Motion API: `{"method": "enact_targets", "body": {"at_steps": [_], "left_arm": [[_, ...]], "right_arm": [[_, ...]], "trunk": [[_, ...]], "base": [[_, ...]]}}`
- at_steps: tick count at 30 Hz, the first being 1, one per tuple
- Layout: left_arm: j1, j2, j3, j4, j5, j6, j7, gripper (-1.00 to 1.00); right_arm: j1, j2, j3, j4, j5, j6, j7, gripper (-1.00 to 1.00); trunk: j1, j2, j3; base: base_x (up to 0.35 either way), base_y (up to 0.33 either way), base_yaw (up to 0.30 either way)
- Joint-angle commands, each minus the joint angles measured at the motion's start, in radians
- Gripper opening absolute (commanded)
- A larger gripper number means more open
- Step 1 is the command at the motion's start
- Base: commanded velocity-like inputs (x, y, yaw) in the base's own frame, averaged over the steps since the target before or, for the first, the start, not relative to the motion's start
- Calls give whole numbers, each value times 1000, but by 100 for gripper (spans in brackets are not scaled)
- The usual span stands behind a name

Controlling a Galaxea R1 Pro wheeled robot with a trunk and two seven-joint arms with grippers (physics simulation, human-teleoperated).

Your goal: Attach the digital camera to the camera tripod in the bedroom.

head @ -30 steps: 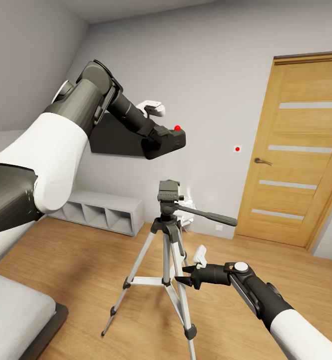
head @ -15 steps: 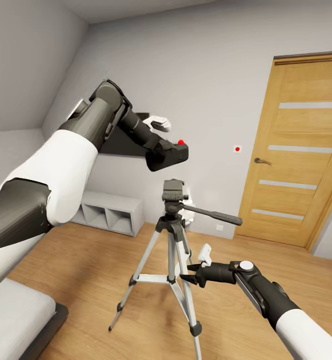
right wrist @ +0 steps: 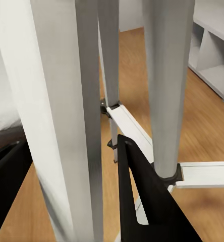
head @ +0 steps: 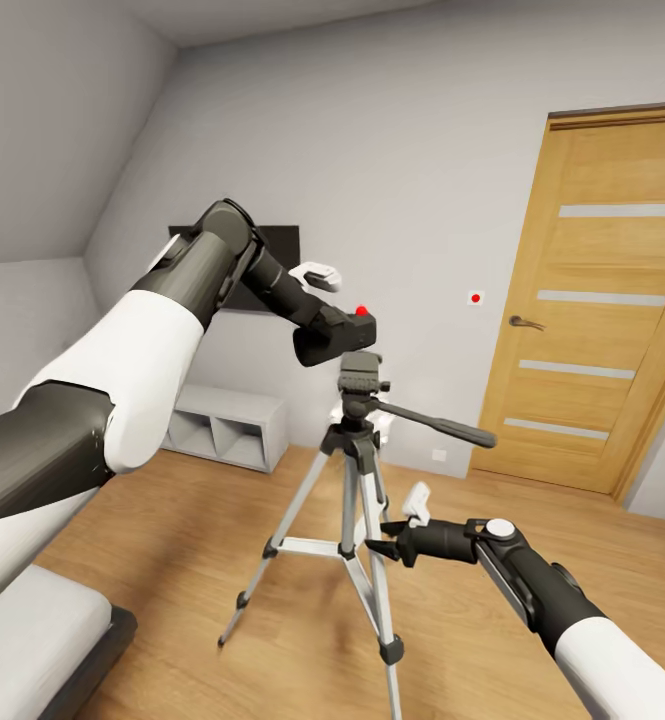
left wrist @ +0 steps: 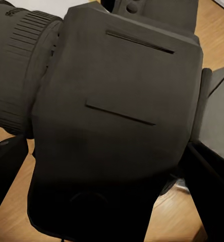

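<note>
One small gap is what the coming move turns on: the digital camera (head: 334, 337), clamped in the left gripper (head: 324, 322), sits just above and a touch to the left of the black head of the camera tripod (head: 360, 378), near it but, as far as the head view tells, not yet seated. Its body runs roughly level, long axis left to right across the view, with the stubby lens end towards the left and lower, and the red button (head: 363, 310) on top at the right — so the underside faces down towards the head. In the left wrist view the camera (left wrist: 117, 121) sits close between the dark fingers (left wrist: 213, 196), jaws closed onto its sides. Further right, the tripod stands upright on the wood floor (head: 172, 520), legs splayed, its pan handle (head: 442, 428) pointing right and slightly down towards the oak door (head: 597, 300). Lower right, the right gripper (head: 384, 548) reaches leftward at the nearest leg; its jaws look open around or beside that leg — the right wrist view shows a dark finger (right wrist: 142, 201) on each side of the silver leg (right wrist: 167, 85), contact unclear. The left arm is plainly the nearer to the head, and the likely need is a short move right and down
</note>
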Motion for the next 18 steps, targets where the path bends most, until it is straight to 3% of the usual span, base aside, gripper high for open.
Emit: {"method": "enact_targets", "body": {"at_steps": [1, 11, 18], "left_arm": [[0, -1, 1, -1, -10, 10, -10, -100], [0, 0, 3, -2, -10, 10, -10, -100], [0, 0, 7, -11, -10, 13, -10, -100]], "right_arm": [[-1, -1, -2, -1, -16, 11, 1, -100], [-1, -1, -56, 1, -15, 15, 1, -100], [-1, 2, -57, 10, -15, 16, -3, -100]], "trunk": [[0, -1, 0], [0, -1, 0], [0, -1, 0]], "base": [[0, 0, 0], [0, 0, 0], [0, 0, 0]]}}
